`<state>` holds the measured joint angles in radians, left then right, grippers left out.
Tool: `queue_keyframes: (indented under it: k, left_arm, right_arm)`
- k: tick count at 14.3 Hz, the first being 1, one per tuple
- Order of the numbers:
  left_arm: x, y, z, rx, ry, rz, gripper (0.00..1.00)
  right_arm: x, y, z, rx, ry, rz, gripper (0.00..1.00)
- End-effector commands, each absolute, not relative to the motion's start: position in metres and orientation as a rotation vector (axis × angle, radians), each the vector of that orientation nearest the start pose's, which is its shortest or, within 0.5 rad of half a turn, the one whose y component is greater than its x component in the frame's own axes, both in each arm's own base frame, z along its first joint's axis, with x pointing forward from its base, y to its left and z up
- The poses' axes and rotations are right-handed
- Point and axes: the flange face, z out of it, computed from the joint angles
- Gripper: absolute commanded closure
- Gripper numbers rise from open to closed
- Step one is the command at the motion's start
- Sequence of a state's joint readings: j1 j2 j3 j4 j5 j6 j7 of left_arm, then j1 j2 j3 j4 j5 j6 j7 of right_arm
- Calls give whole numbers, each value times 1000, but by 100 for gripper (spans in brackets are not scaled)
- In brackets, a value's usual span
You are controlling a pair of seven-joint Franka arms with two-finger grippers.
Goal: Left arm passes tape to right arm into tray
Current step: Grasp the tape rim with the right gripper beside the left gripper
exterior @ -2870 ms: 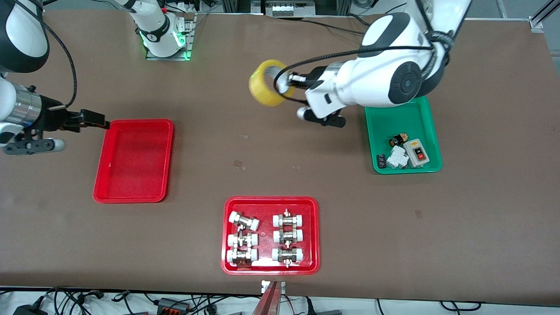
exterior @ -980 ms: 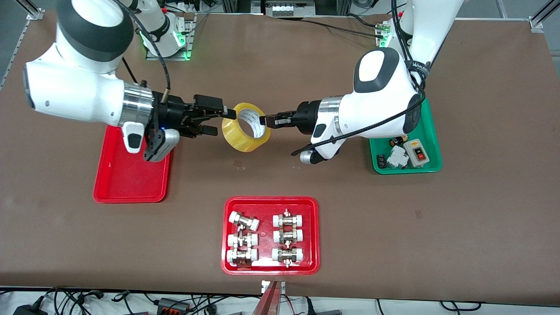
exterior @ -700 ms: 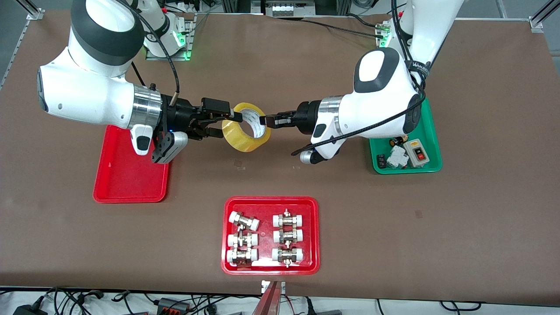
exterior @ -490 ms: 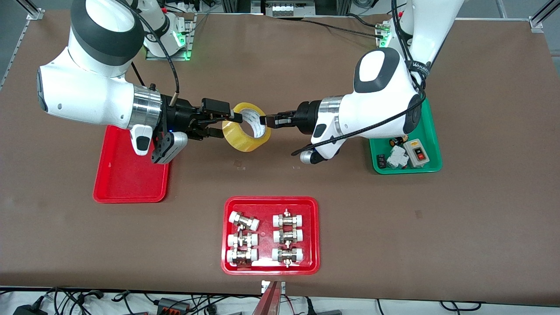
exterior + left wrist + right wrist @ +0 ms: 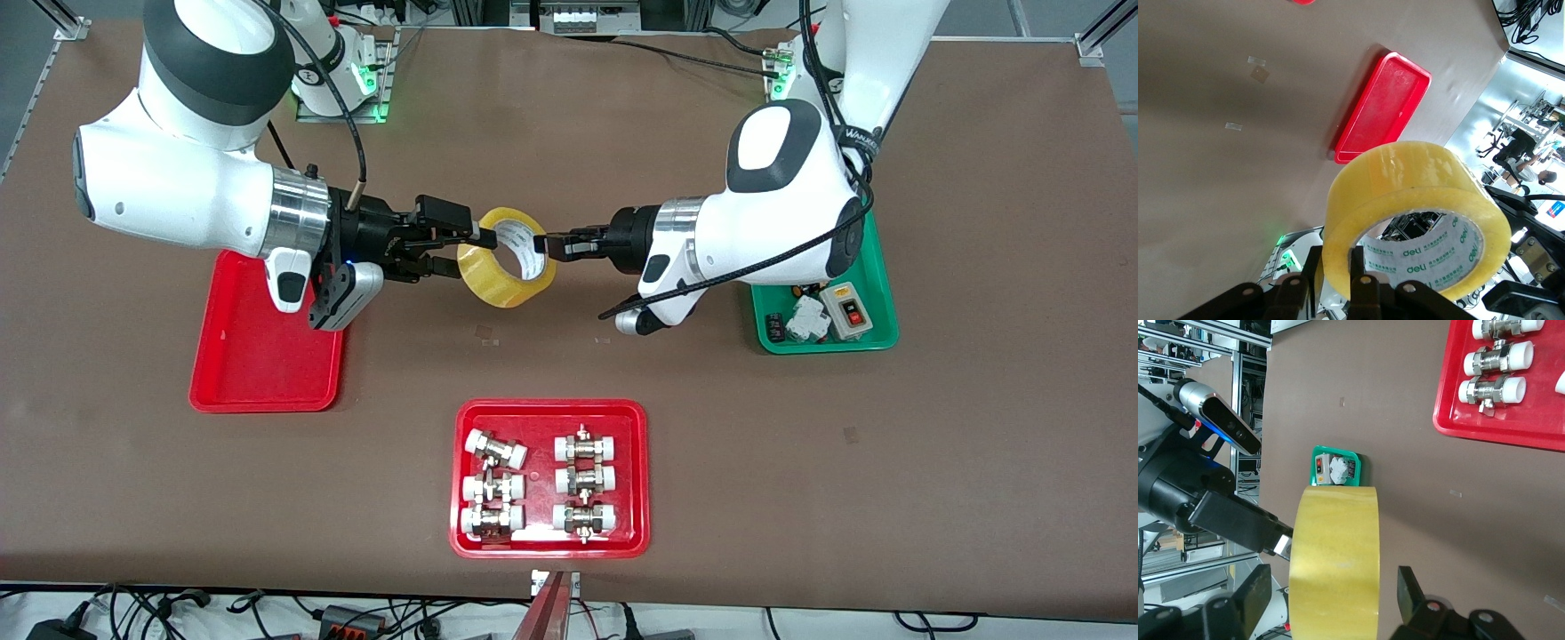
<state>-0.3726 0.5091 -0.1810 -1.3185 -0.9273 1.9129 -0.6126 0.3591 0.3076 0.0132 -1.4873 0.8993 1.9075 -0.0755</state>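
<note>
The tape (image 5: 505, 260), a yellowish roll with a white core, hangs in the air over the middle of the table. My left gripper (image 5: 544, 248) is shut on its wall, one finger inside the core and one outside, as the left wrist view shows (image 5: 1336, 257) on the tape (image 5: 1405, 193). My right gripper (image 5: 467, 252) is open, with its fingers on either side of the roll. In the right wrist view the tape (image 5: 1335, 553) sits between the fingers (image 5: 1255, 597) with a gap on each side. The narrow red tray (image 5: 267, 373) lies empty under the right wrist.
A wider red tray (image 5: 551, 413) with white-capped metal fittings lies nearer the front camera. A green tray (image 5: 831, 345) with small electrical parts sits at the left arm's end, under that arm's elbow. The right arm's base (image 5: 333, 80) stands at the table's back edge.
The right arm swung in from beside the narrow red tray and put its open fingers around the tape. The left arm carried the tape toward the front camera and the table's middle, at about the same height.
</note>
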Motion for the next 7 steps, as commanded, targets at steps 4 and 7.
queue_keyframes:
  k: [4, 7]
  left_arm:
    - [600, -402, 502, 2156, 403, -569, 100]
    - [600, -402, 502, 2156, 403, -569, 100]
  right_arm:
    - [609, 301, 538, -2253, -212, 14, 41]
    - [610, 299, 540, -2253, -213, 5, 69]
